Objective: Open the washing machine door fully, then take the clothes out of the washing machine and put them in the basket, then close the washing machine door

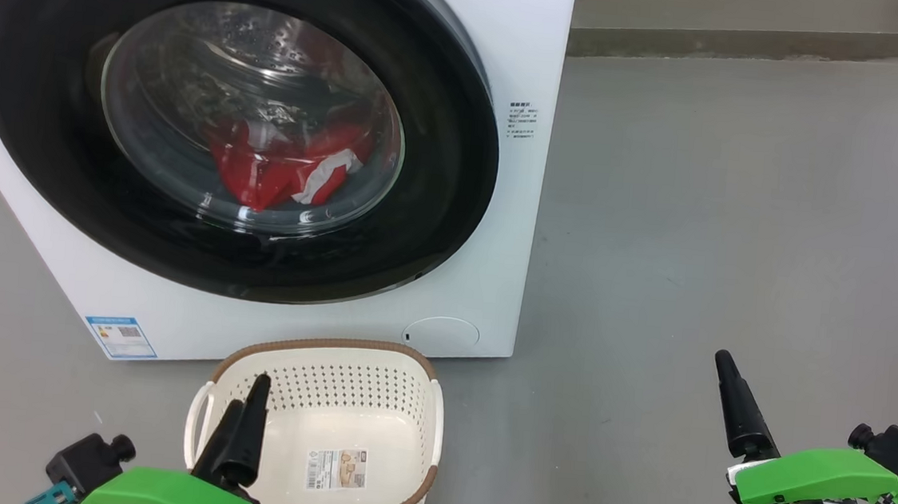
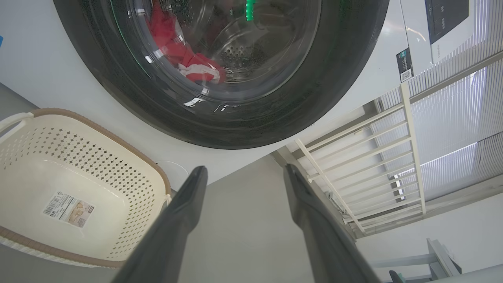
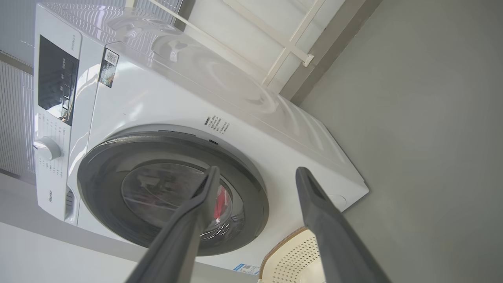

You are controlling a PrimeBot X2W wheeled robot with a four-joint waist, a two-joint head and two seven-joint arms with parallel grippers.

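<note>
A: Well, where do we find the washing machine door (image 1: pixel 42 132)?

B: We see it shut flat against the front of the washing machine (image 1: pixel 512 65), its black ring around the bulging glass.

A: And the clothes (image 1: pixel 263 169)?

B: Inside the drum, behind that glass. They are a red heap with a white patch, lying low in the window in our head view.

A: Where do we have the basket (image 1: pixel 329 348)?

B: On the grey floor (image 1: pixel 739 227), just before the machine's lower front, below the door. A paper label (image 1: pixel 337 467) lies on its bottom, and a blue sticker (image 1: pixel 120 336) sits near the machine's lower left corner, beside it.

A: What of our left gripper (image 2: pixel 246 168)?

B: Its two dark fingers stand spread with nothing between them. In our head view it hangs over the basket's near left part. Along its own fingers we look at the floor and the door's lower rim.

A: And our right gripper (image 3: pixel 258 169)?

B: Spread wide as well, holding nothing. It hangs over the floor well to the right of the basket and the machine, touching neither. Past its fingers we see the door, the control panel (image 3: pixel 55 78) and a dial (image 3: pixel 47 148).
</note>
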